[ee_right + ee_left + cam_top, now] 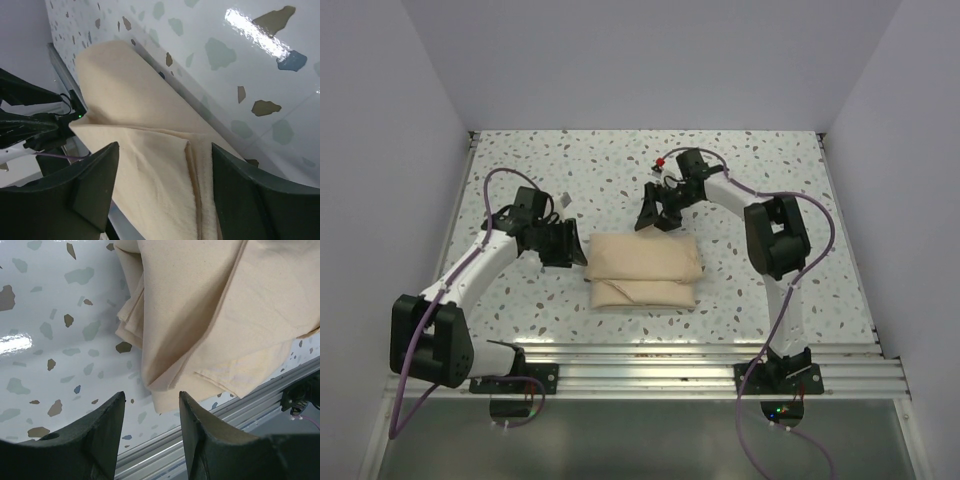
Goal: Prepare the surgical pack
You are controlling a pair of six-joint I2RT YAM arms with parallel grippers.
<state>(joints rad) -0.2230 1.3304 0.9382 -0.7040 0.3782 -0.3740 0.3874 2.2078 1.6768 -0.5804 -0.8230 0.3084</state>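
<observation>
Item one, the surgical pack: plain tan-beige cloth folded into a compact, roughly rectangular bundle, with no print or marking that I can see. It lies on the speckled table about midway between left and right, somewhat toward the near side, its near edge just short of the aluminium rail. From above it shows two tiers: a plump upper fold on the far side and a flatter flap below it on the near side, crossed by a slanting crease. My left wrist view shows several layers stacked at the bundle's edge, soft rounded folds, and a stitched hem along one flap. My right wrist view shows a raised fold line and a hemmed edge running along the cloth. Item two, my left claw: at the bundle's left end, beside the middle of its left edge, fingers apart with a clear gap, the cloth edge lying just beyond the tips and nothing clamped. Item three, my right claw: over the bundle's far edge, near its middle, fingers spread wide above the cloth and gripping nothing. Whether either claw touches the cloth, I cannot tell.
</observation>
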